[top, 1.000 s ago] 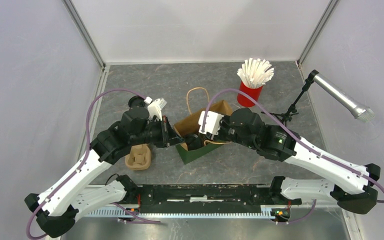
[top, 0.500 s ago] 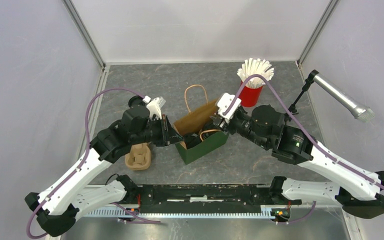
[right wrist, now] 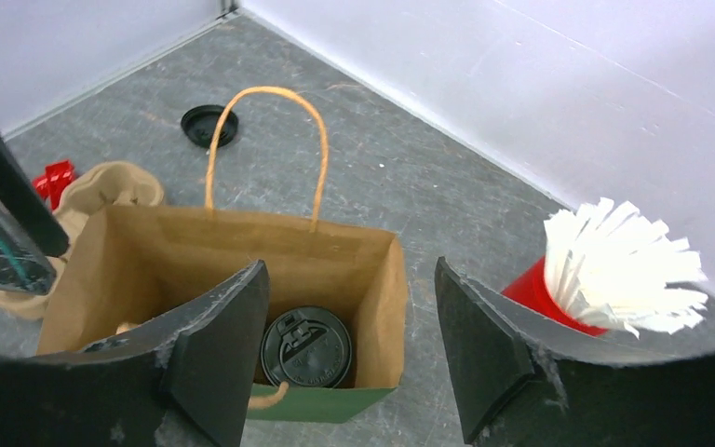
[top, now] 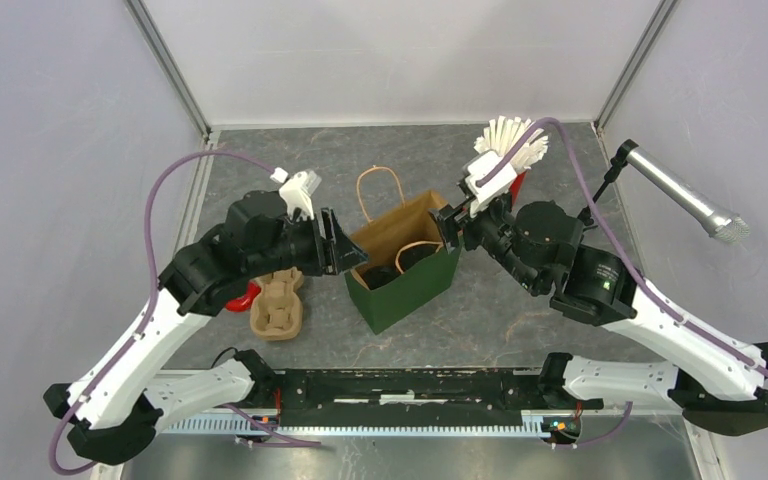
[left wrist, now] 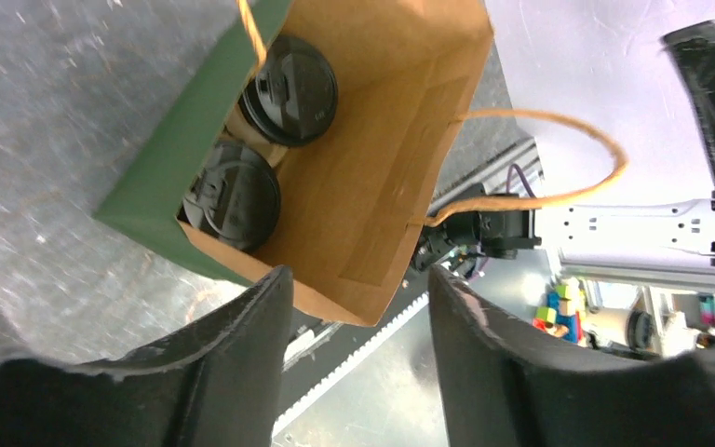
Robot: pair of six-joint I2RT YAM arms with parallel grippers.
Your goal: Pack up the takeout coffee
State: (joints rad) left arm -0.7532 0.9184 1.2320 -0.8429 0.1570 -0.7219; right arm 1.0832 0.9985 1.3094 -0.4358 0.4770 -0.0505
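Observation:
The takeout coffee, two cups with black lids (left wrist: 290,88) (left wrist: 233,196), stands inside the green paper bag (top: 405,295), which is upright at the middle of the table. In the right wrist view only one lid (right wrist: 305,346) shows, at the bottom of the bag (right wrist: 177,251). My left gripper (top: 345,245) (left wrist: 358,275) is open just off the bag's left rim, with nothing between its fingers. At the bag's right rim, slightly above it, my right gripper (top: 452,225) (right wrist: 349,270) is also open and empty.
A brown pulp cup carrier (top: 278,305) and a small red object (top: 245,297) lie left of the bag under my left arm. A red cup of white straws (top: 510,150) stands behind the right gripper. A loose black lid (right wrist: 207,124) lies beyond the bag. A microphone (top: 680,195) stands at right.
Both grippers have opened. The left one let go of the bag's rim and drew back left; the right one rose out of the bag. The bag stayed upright.

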